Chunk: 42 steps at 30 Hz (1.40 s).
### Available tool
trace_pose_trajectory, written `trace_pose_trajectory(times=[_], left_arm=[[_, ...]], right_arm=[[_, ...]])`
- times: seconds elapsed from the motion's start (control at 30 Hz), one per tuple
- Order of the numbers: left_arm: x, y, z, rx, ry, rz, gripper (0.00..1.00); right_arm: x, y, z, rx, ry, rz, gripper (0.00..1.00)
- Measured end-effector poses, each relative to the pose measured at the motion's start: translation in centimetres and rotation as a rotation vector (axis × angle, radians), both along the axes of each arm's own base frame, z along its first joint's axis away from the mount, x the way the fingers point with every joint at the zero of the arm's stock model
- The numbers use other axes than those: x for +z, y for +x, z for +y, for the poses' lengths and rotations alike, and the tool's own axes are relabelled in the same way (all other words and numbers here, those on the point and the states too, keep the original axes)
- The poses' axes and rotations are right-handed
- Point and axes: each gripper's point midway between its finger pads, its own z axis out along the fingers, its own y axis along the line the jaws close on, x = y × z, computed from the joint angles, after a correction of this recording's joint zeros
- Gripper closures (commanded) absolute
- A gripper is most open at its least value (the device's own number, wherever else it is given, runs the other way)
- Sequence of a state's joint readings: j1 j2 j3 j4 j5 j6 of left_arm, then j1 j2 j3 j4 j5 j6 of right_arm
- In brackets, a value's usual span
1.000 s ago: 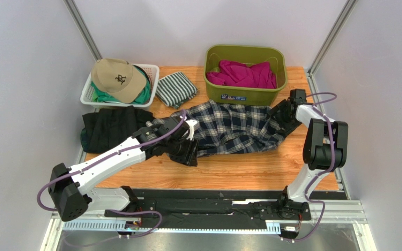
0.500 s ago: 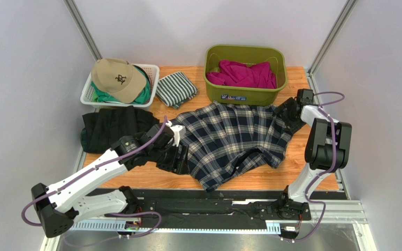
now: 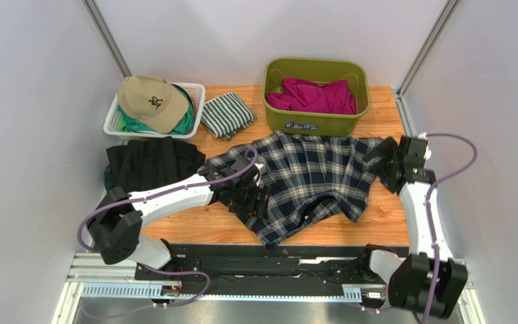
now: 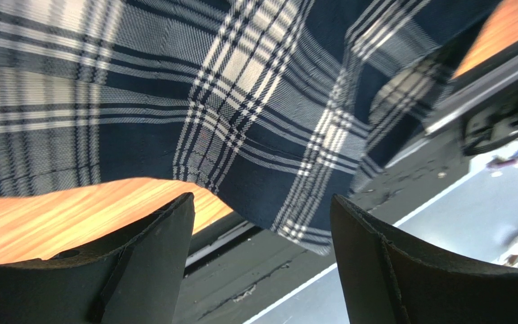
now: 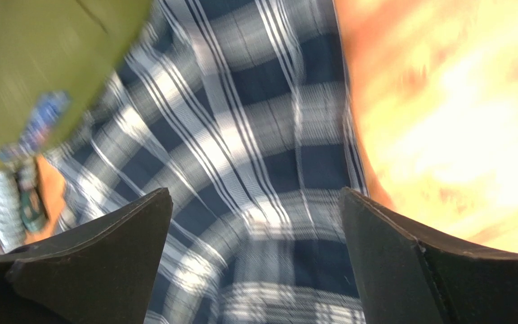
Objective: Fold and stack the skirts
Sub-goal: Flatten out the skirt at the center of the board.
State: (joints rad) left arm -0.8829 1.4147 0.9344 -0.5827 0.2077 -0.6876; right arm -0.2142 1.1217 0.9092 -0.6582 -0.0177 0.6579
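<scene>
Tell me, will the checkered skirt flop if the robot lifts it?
Probably floppy: the plaid skirt lies rumpled and flat against the table, with soft folds. Likely light, since it looks like thin cloth. Pushed, it would probably bunch rather than slide whole.

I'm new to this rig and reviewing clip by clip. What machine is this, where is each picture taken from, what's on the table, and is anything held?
Two robot arms are bolted at the near edge of a wooden table, each ending in a two-finger gripper. The wide picture comes from a fixed camera above and behind them. The two close-ups come from wrist cameras, with the dark fingers at the bottom. On the table a navy-white plaid skirt lies partly spread, with a dark folded pile to its left. Behind stand a white basket with a tan cap, a striped cloth and a green bin holding magenta cloth. The left gripper and right gripper are both open at the skirt's sides, holding nothing.
</scene>
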Motion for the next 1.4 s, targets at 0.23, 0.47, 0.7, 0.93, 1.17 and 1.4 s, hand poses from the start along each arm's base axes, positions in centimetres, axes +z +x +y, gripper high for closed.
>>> trace_pose_trajectory(times=[0.23, 0.47, 0.7, 0.93, 1.17, 1.4], left_arm=[[-4.5, -1.5, -1.1, -0.032, 0.038, 0.078, 0.28], [-6.3, 0.0, -0.4, 0.074, 0.079, 0.113, 0.29], [-6.2, 3.4, 3.1, 0.264, 0.043, 0.126, 0.28], [-6.1, 3.6, 5.1, 0.302, 0.073, 0.084, 0.27], [-6.2, 0.8, 7.8, 0.306, 0.093, 0.09, 0.23], [-4.4, -1.7, 7.7, 0.288, 0.006, 0.112, 0.21]], right_arm=[[-6.8, -5.9, 4.8, 0.124, 0.196, 0.139, 0.03], [-6.6, -5.4, 9.1, 0.326, 0.251, 0.148, 0.03], [-6.3, -6.6, 14.0, 0.532, 0.244, 0.161, 0.03], [-11.1, -10.6, 13.9, 0.507, 0.267, 0.324, 0.02], [-12.3, -12.3, 12.6, 0.426, 0.231, 0.393, 0.01], [-9.7, -13.3, 11.0, 0.365, 0.154, 0.335, 0.01]])
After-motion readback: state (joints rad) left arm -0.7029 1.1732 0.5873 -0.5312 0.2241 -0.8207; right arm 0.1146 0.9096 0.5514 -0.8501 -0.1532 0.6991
